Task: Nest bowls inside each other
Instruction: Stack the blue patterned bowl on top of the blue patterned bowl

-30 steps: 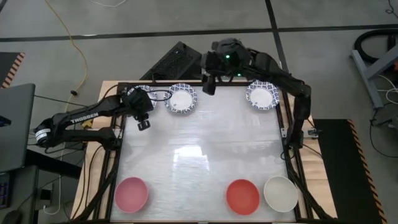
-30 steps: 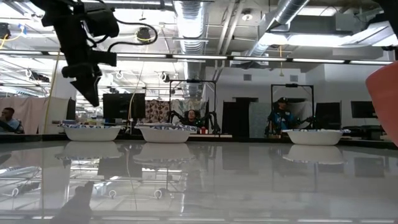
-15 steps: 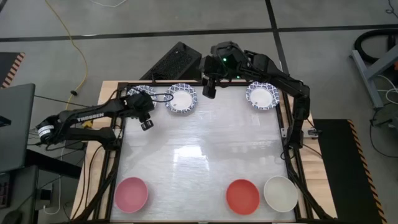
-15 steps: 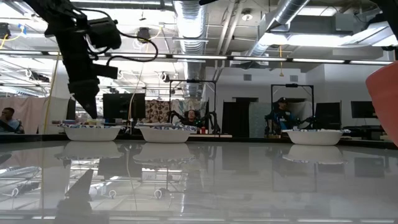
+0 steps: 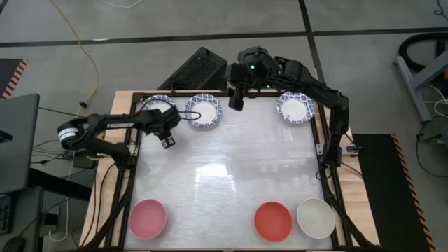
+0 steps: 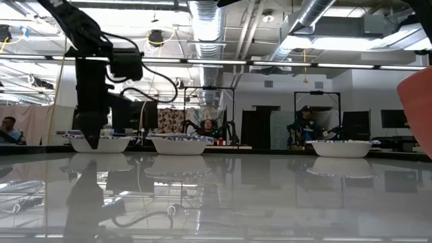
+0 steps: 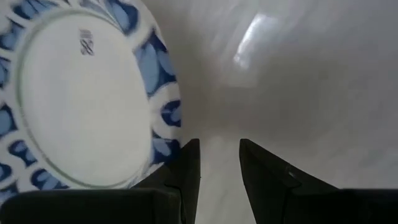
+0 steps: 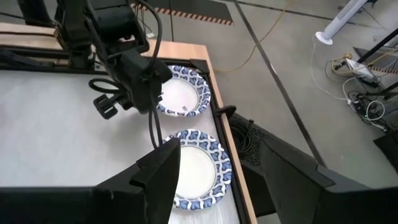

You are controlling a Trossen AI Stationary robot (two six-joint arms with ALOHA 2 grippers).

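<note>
Left gripper low beside the far-left bowl, nothing held yet.

The left gripper [image 5: 168, 142] hangs close to the table [image 5: 224, 182] at its far-left corner, fingers a narrow gap apart and empty, just beside the rim of a blue-rimmed bowl [image 7: 81, 99]. A second blue-rimmed bowl [image 5: 204, 110] sits next to it along the far edge and a third [image 5: 294, 108] near the far-right corner. The right gripper [image 5: 236, 101] waits above the far edge, jaws wide and empty. Pink [image 5: 148, 217], red [image 5: 273, 220] and white [image 5: 316, 216] bowls line the near edge. These look stiff, light, glossy and not breakable; the thin rim seems the best hold.
</note>
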